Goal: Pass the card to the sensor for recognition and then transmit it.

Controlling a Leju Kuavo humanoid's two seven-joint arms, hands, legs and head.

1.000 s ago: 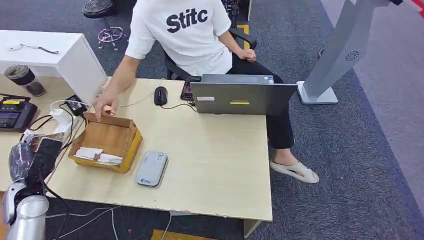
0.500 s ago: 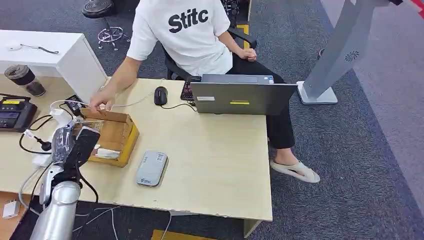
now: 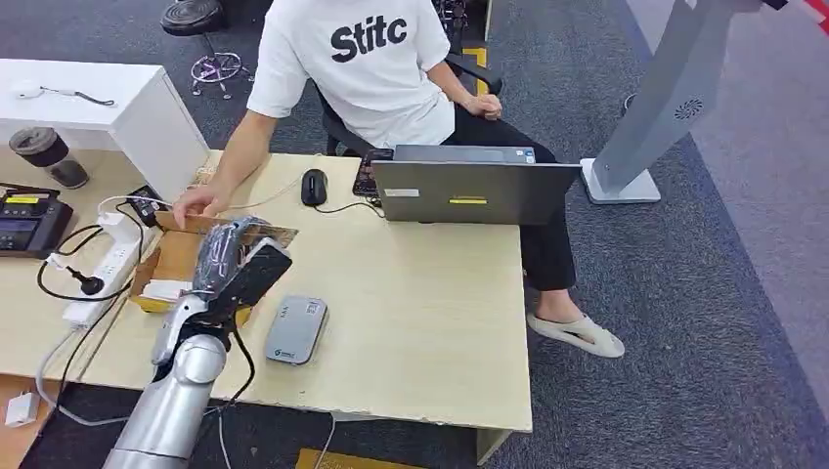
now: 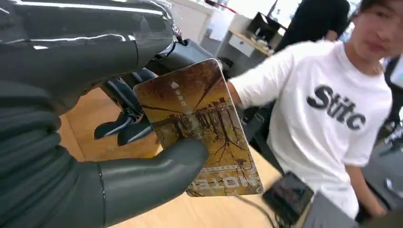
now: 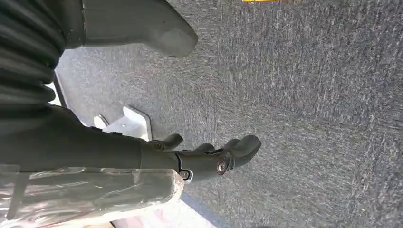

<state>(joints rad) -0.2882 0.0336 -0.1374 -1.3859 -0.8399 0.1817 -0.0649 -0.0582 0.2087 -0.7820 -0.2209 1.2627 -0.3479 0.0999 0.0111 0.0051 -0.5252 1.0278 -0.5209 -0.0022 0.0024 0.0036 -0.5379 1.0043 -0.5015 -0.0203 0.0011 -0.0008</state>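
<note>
My left hand [image 3: 238, 262] hovers over the cardboard box [image 3: 161, 266], left of the grey card reader [image 3: 296, 329] lying flat on the table [image 3: 420, 322]. It holds a brown-gold card [image 4: 199, 128], pinched between the thumb [image 4: 152, 168] and the dark fingers [image 4: 123, 128] behind it. In the head view the card [image 3: 278, 235] juts out at the far side of the hand. My right hand [image 5: 209, 159] hangs over grey carpet with its fingers loosely apart and nothing in them.
A person in a white T-shirt [image 3: 367, 59] sits across the table, one hand [image 3: 196, 203] on the box's far rim. A laptop [image 3: 474, 191], mouse [image 3: 314, 186], power strip [image 3: 103, 264] and cables lie on the table. White cards [image 3: 164, 290] lie in the box.
My left arm has swung rightward from the table's left edge to above the box, carrying the card. The person's hand is still on the box's rim.
</note>
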